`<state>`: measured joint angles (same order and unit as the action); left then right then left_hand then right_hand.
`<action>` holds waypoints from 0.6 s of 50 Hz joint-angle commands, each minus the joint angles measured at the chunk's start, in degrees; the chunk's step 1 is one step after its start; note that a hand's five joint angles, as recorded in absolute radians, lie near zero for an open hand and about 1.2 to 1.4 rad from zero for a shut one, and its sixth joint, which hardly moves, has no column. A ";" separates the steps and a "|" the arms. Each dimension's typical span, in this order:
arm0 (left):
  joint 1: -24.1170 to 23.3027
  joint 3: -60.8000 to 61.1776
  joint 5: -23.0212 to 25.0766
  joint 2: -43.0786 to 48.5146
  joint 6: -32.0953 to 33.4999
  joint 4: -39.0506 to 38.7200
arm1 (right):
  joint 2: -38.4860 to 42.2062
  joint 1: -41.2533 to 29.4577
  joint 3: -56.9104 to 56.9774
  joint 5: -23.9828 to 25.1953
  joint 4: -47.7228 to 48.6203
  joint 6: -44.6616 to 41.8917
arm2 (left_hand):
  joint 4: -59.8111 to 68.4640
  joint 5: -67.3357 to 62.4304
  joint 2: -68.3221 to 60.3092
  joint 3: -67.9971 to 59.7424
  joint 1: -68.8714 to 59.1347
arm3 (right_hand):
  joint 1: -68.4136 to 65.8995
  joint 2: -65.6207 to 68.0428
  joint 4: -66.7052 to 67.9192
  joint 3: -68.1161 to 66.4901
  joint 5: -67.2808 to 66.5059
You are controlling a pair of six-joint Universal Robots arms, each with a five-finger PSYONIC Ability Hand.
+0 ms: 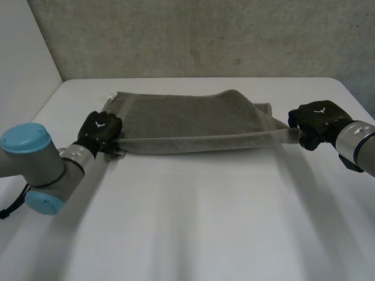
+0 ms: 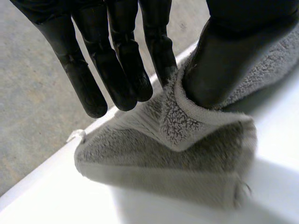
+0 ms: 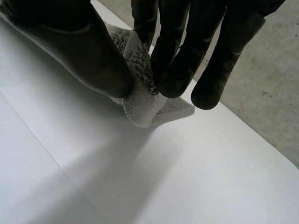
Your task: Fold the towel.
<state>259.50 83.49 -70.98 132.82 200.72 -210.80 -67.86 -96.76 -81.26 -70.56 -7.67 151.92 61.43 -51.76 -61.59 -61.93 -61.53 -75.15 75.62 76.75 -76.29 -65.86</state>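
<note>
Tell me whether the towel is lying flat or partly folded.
Mid-fold, not flat. The towel has its near edge lifted and stretched between the left hand and right hand, each pinching a corner; the rest lies on the table.

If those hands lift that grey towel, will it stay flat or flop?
Probably floppy: the towel crumples where the left hand pinches its corner. Likely light: the right hand holds its corner by a mere pinch. Its fuzzy pile probably resists slipping.
</note>
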 commanded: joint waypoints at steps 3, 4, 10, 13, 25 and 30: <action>-0.57 -1.66 -0.03 1.65 -3.76 -1.89 | -0.60 0.69 1.02 -0.89 0.63 1.61 | -1.25 1.58 1.41 1.75 1.35 | -4.85 4.38 3.25 -3.71 -4.14; -0.58 -1.66 -0.04 1.66 -3.76 -1.89 | -1.30 1.65 1.19 -1.50 1.16 3.63 | -1.26 1.59 1.42 1.76 1.35 | -4.85 4.38 3.25 -3.71 -4.14; -0.75 -2.72 -0.04 2.97 -3.76 -1.72 | -4.29 4.12 1.46 -2.04 2.75 9.19 | -3.95 4.28 4.11 4.45 4.04 | -4.85 4.38 3.25 -3.71 -4.14; -0.75 -2.80 -0.04 2.98 -3.76 -1.63 | -4.65 4.56 1.64 -1.77 2.57 9.71 | -5.96 6.29 6.11 6.46 6.05 | -4.85 4.38 3.25 -3.71 -4.14; -0.66 -1.31 0.14 0.61 -4.19 -0.67 | -2.54 3.95 1.64 -2.56 2.66 9.45 | 8.26 -7.93 -8.11 -7.76 -8.17 | -4.85 4.38 3.25 -3.71 -4.14; -0.66 -0.61 0.40 -0.18 -4.11 0.65 | -1.75 3.95 1.55 -2.74 2.83 8.92 | 18.42 -18.09 -18.26 -17.92 -18.33 | -4.85 4.38 3.25 -3.71 -4.14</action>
<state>258.82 82.05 -70.84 133.74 196.68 -211.38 -70.70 -92.78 -79.67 -73.14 -4.99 161.42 76.34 -61.47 -75.95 -75.74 -71.84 -75.15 75.62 76.75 -76.29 -65.86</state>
